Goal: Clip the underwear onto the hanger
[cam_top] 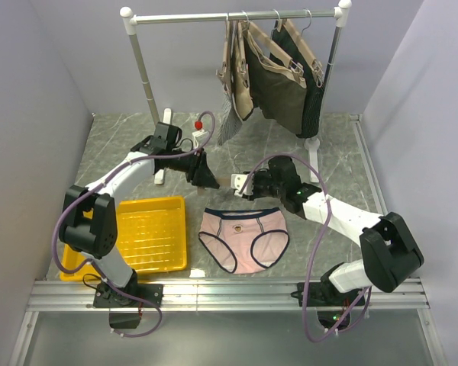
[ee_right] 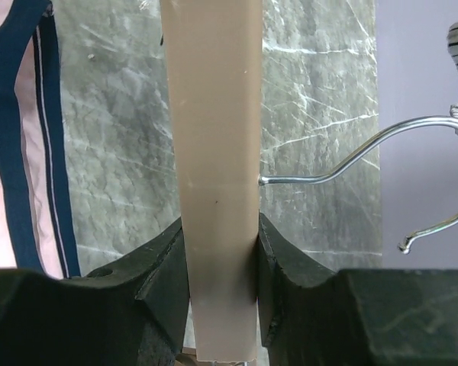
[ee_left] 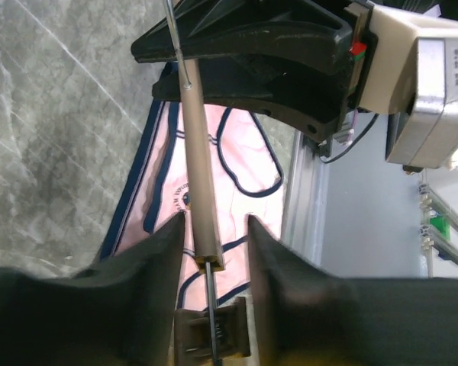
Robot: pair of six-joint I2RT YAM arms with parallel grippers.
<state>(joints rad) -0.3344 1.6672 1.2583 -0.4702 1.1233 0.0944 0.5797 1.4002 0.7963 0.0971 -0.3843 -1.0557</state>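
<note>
Between pale walls [cam_top: 30,91] — grey marbled table [cam_top: 336,152], underwear [cam_top: 244,240]

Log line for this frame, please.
right gripper: shut on hanger | left gripper: around hanger's clip end, grip unclear | underwear: flat on table, unclipped

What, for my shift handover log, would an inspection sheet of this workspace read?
Surface: grey marbled table, aluminium rails at the near edge.
Job's things: underwear flat near centre; hanger held off the table between both arms, not clipped on.
Clutter: yellow tray at left; clothes rail at back with dark garments hung.
Grippers: right gripper shut on the hanger's bar; left gripper straddles its end, grip unclear.
Cables: purple cables loop along both arms.
Surroundings: plain grey walls.
</note>
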